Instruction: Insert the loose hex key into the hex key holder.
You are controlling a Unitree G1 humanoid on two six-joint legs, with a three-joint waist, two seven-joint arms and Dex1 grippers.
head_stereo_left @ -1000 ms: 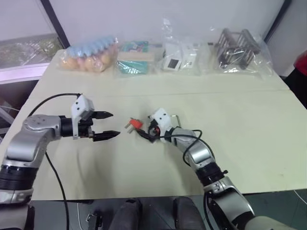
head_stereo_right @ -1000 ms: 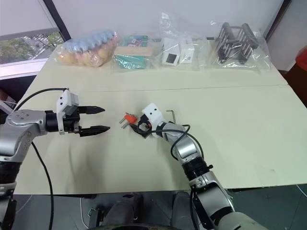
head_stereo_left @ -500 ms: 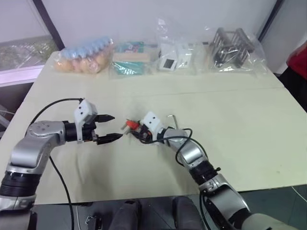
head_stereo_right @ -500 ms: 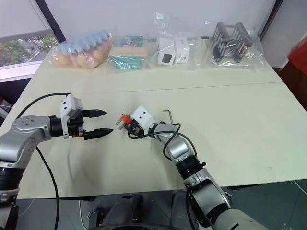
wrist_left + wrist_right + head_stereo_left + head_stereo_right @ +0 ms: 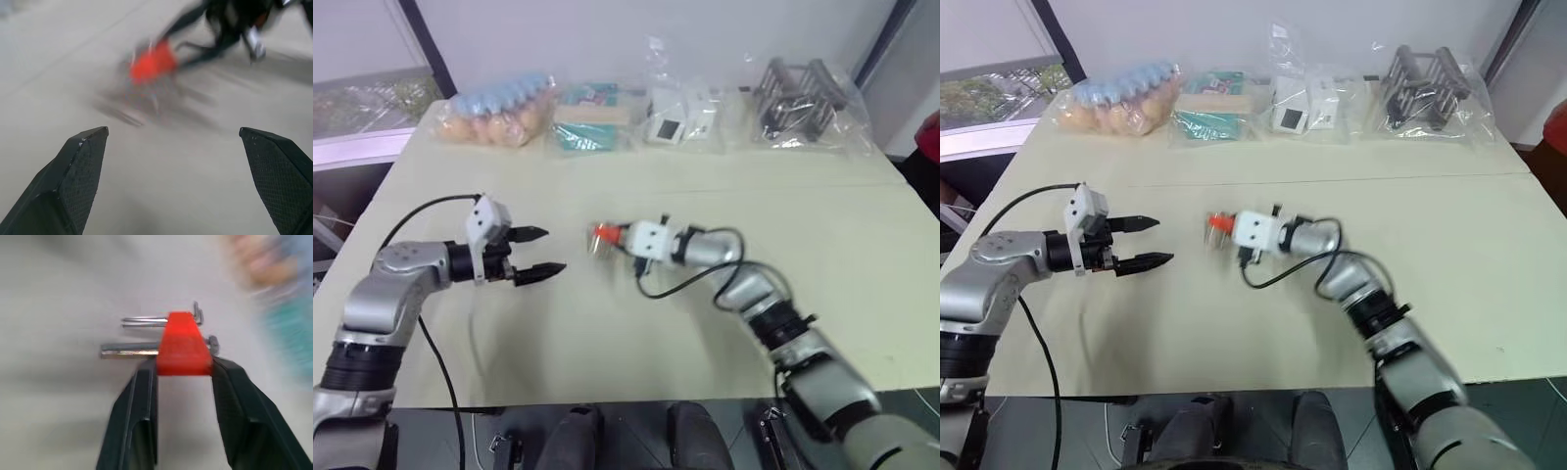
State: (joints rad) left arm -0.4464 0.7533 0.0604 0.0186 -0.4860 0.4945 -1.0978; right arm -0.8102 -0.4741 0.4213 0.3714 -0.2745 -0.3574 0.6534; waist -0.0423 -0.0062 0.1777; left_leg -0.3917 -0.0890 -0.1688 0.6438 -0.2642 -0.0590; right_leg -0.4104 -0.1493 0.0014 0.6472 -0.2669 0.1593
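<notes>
The hex key holder is a red-orange block with short grey keys sticking out of it. My right gripper is shut on it and holds it above the middle of the table, its jaws pointing left. The holder shows as a red spot at the fingertips. My left gripper hangs open and empty a short way to the left of the holder, pointing at it, and the holder sits blurred ahead of the left fingers. The loose hex key is hidden, where my right wrist crosses the table.
Along the table's far edge lie a bag of eggs, a teal box, bagged white devices and a bagged metal rack. A black cable loops under my right forearm.
My right gripper has shut on the hex key holder, rolled over and lifted it off the table. The left gripper has stayed open and in about the same place.
</notes>
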